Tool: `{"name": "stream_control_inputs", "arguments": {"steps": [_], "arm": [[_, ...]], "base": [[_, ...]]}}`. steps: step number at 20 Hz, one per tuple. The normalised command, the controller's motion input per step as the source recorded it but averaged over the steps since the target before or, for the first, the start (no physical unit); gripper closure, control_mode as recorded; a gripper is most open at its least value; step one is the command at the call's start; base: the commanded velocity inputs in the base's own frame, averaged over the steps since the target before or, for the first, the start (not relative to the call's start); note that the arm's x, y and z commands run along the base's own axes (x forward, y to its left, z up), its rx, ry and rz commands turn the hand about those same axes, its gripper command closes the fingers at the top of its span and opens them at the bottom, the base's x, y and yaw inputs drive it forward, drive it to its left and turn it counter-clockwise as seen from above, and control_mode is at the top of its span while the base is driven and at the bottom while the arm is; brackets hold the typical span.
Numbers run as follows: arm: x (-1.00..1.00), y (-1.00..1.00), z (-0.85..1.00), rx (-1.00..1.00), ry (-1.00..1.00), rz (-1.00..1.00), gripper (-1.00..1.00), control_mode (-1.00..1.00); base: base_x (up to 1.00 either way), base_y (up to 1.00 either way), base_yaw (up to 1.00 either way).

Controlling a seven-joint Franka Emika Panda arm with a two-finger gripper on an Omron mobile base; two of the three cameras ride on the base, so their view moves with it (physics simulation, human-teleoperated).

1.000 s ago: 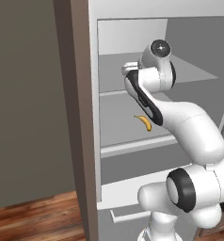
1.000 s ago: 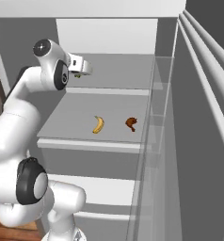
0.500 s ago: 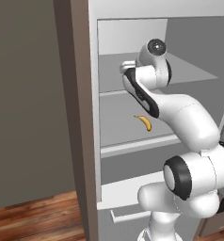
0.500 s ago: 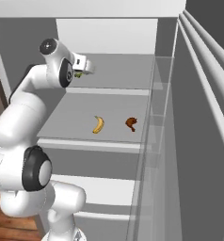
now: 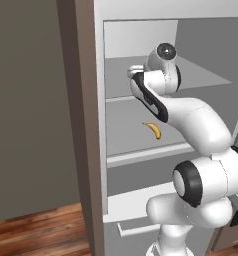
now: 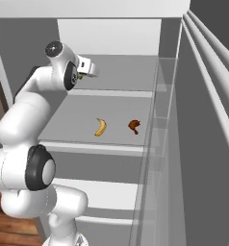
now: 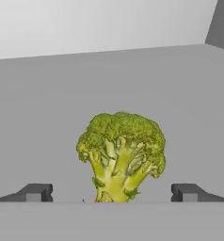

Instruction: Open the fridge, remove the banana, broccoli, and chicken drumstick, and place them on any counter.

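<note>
The gripper (image 7: 112, 193) hangs wide apart on the fridge's (image 5: 91, 150) upper shelf, the broccoli (image 7: 121, 153) between its fingers (untouched). Banana (image 6: 100, 127) and chicken drumstick (image 6: 133, 126) lie below.

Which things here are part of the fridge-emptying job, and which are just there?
Job: fridge, door open; banana and chicken drumstick on the middle shelf; broccoli between the open gripper fingertips.
Just there: dark wall panel; wooden floor.
</note>
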Motion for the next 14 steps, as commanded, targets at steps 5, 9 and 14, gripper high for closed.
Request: {"name": "stream_control_inputs", "arguments": {"steps": [5, 9, 14], "arm": [[0.23, -0.11, -0.07, 0.02, 0.00, 0.00, -1.00, -1.00], [0.40, -0.09, -0.15, 0.02, 0.00, 0.00, -1.00, -1.00], [0.51, -0.02, -0.23, 0.02, 0.00, 0.01, -1.00, -1.00]], "base": [[0.00, 0.00, 0.00], [0.00, 0.00, 0.00], [0.00, 0.00, 0.00]]}}
